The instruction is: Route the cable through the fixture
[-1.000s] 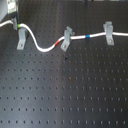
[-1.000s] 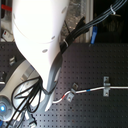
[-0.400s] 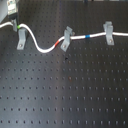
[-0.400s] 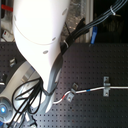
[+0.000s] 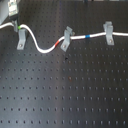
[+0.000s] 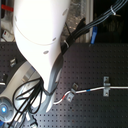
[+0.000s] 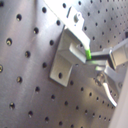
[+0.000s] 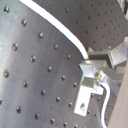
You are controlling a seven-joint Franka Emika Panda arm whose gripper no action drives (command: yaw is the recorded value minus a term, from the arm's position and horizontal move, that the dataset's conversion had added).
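So, claw parked right on the fork clip, grip hard to read

Okay, the arm (image 6: 40, 45) is a big white lump filling the second exterior view's left, with black hoses hanging off it, and it hides the spot where it's working. The claw (image 7: 113, 57) only shows properly in the wrist views: one grey finger (image 7: 118, 53) sits just beside the fixture (image 7: 70, 52). I can't see the other finger, so I honestly cannot tell whether it's pinching anything or gaping.

The fixture (image 5: 21, 39) stands upright at the first exterior view's left, on the dark perforated board (image 5: 65, 95). The cable (image 5: 45, 50) comes in from the first exterior view's left edge, crosses the fork top, sags toward the near side, then climbs through the slanted clip (image 5: 65, 40) and runs on to the wide clip (image 5: 107, 33) at the right. In the first wrist view the green band (image 7: 88, 53) sits right at the fork, between clip and finger.
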